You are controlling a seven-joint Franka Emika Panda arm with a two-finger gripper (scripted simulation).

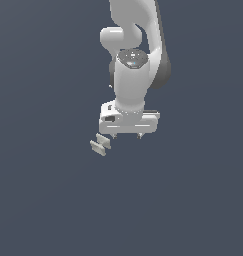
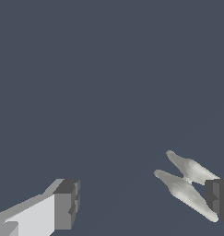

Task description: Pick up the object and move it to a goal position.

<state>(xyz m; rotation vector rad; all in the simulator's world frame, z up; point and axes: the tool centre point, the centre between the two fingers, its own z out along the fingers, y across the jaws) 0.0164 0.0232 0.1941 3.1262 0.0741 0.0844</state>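
Observation:
The object [image 1: 100, 144] is a small pale grey-white piece of two short parallel slabs joined together. It lies on the dark floor, just below and toward the exterior view's left of my gripper hand. My gripper [image 1: 126, 135] points down with its short fingertips spread apart and nothing between them. In the wrist view the object [image 2: 186, 181] lies close beside one fingertip [image 2: 219, 199], outside the gap, while the other fingertip [image 2: 66, 203] is far across. The gripper [image 2: 143, 203] is open and empty.
A plain dark grey-blue floor [image 1: 53, 200] fills the scene. The white arm [image 1: 135, 60] rises above the hand. No goal marker shows.

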